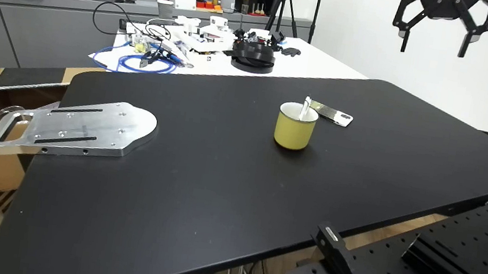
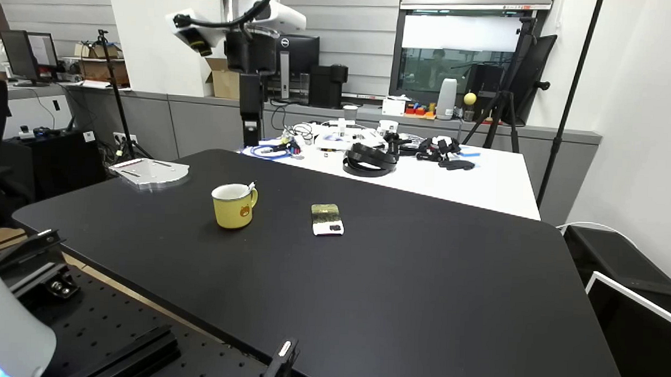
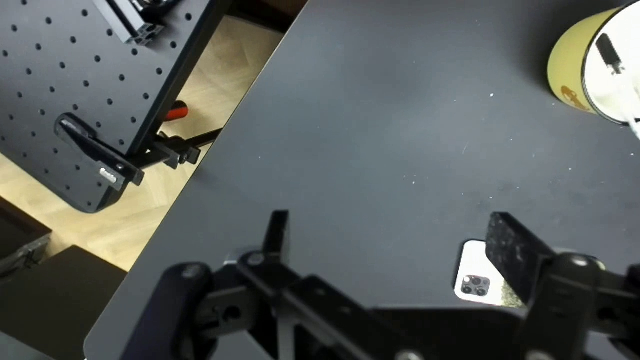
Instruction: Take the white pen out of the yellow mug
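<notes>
"Slim white plastic-looking pen (image 1: pixel 305 109): I'm seeing it leaning inside the squat yellow enamel-looking mug (image 1: pixel 294 132), one end poking above the rim. How are you approaching?"

"I'm hovering the black two-fingered metal gripper (image 1: pixel 432 51) higher than the mug and well apart, jaws standing wide, pinching nothing. I'm meaning to centre over the mug, facing across the pen's lean."

"And pinching where?"

"I'm aiming above the rim only, planning a lift along the lean so the mug isn't tipping."
</notes>
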Controlling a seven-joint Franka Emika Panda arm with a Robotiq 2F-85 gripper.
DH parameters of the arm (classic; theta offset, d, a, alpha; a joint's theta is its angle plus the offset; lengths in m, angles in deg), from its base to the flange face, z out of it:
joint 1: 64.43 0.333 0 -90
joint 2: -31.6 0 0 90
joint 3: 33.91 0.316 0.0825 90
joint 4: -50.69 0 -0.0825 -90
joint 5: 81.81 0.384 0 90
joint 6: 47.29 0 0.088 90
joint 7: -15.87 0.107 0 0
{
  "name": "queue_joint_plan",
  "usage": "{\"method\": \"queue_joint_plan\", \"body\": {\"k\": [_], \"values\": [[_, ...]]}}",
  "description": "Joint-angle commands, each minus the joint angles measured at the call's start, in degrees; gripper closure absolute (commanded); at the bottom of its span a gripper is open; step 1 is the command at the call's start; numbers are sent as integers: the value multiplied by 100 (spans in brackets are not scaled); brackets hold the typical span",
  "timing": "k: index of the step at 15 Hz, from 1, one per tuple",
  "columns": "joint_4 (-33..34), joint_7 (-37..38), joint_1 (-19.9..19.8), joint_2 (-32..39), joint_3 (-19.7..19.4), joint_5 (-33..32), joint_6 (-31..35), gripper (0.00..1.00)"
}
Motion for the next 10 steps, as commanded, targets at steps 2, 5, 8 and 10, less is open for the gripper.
{"method": "queue_joint_plan", "body": {"k": [2,5,8,10], "values": [[446,743,246,1037,-215,267,485,0],[716,474,435,1588,-413,945,610,0],[1005,-128,546,2077,-543,2019,544,0],[1168,-438,583,2336,-575,2581,546,0]]}}
